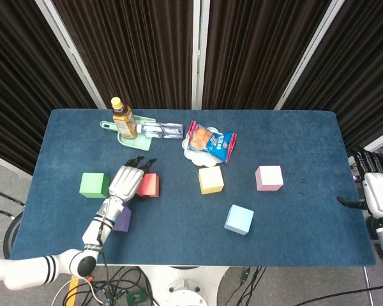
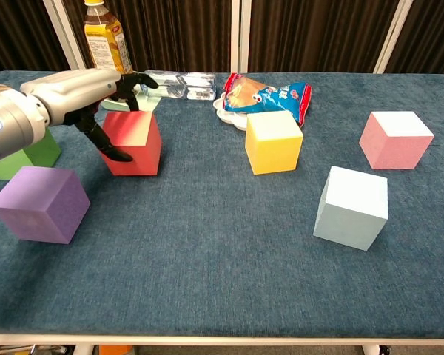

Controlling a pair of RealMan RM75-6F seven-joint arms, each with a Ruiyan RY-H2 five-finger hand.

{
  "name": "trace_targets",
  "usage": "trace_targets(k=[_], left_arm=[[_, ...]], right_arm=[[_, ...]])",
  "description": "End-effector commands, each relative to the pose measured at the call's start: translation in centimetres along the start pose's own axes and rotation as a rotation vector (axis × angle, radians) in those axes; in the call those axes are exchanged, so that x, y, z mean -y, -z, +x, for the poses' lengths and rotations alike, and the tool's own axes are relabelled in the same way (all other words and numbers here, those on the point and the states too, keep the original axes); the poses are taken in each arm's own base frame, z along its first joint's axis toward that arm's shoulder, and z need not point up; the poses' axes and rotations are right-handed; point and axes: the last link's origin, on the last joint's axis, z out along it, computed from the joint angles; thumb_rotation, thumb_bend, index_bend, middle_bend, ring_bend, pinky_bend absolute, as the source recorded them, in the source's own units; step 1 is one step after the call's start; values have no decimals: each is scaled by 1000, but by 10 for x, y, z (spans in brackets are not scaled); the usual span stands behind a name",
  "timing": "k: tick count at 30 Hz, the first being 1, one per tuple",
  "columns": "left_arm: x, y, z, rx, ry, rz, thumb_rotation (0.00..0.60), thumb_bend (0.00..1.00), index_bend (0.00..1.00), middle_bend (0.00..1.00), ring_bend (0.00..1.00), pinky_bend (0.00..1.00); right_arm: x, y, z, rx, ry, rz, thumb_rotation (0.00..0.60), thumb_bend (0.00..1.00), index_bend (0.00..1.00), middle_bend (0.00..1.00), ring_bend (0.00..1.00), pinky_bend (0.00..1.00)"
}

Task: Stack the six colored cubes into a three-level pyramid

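Left hand (image 2: 85, 89): reached over the red cube (image 2: 133, 144), its dark fingers (image 2: 111, 148) wrapped around the cube's front and back faces, gripping it; the cube sat slightly tilted in the chest view.
Right hand (image 1: 378, 191): hung off the right edge of the surface (image 1: 179, 223), fingers spread and holding nothing (only the head view showed it).
Red cube: left of centre, between the green cube (image 1: 93, 185) and the yellow cube (image 1: 210, 180).
Green cube: on the surface at far left, partly hidden behind the left arm in the chest view.
Purple cube (image 2: 38, 204): nearer the front edge, just beside the left forearm (whether they touched could not be told).
Yellow cube: near the middle, just in front of the snack bag (image 1: 210, 141).
Pink cube (image 1: 269, 178): right of the yellow one, well apart from it.
Light blue cube (image 1: 239, 219): in front of the gap between the yellow and pink cubes.
Stacking: all six cubes lay apart from one another, none on top of another.
Back of the surface: a tea bottle (image 1: 122, 118) stood upright on a pale green board (image 1: 135, 143); a clear bottle (image 1: 161, 130) lay on its side beside it.
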Motion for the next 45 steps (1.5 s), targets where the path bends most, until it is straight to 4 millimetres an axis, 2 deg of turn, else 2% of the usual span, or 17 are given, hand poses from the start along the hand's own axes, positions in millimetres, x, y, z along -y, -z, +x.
trace_targets(k=[1, 14, 20, 28, 45], left_arm=[[-9, -3, 3, 18, 45, 4, 600, 159, 111, 434, 103, 183], [-70, -35, 6, 77, 35, -75, 600, 159, 111, 434, 103, 183], [-87, -49, 2, 87, 14, -91, 600, 159, 111, 434, 103, 183], [-95, -70, 1, 103, -6, -113, 600, 159, 111, 442, 103, 182], [-104, -82, -9, 124, 39, -104, 600, 159, 112, 461, 112, 182]], right_arm=[[-1, 0, 0, 1, -1, 1, 600, 16, 0, 0, 0, 0], [-3, -1, -1, 6, 2, 0, 600, 17, 0, 0, 0, 0], [-7, 1, -1, 5, 3, -10, 600, 17, 0, 0, 0, 0], [-16, 3, -3, 11, -2, -20, 600, 28, 0, 0, 0, 0], [-27, 3, -2, -7, -8, -29, 600, 38, 0, 0, 0, 0]])
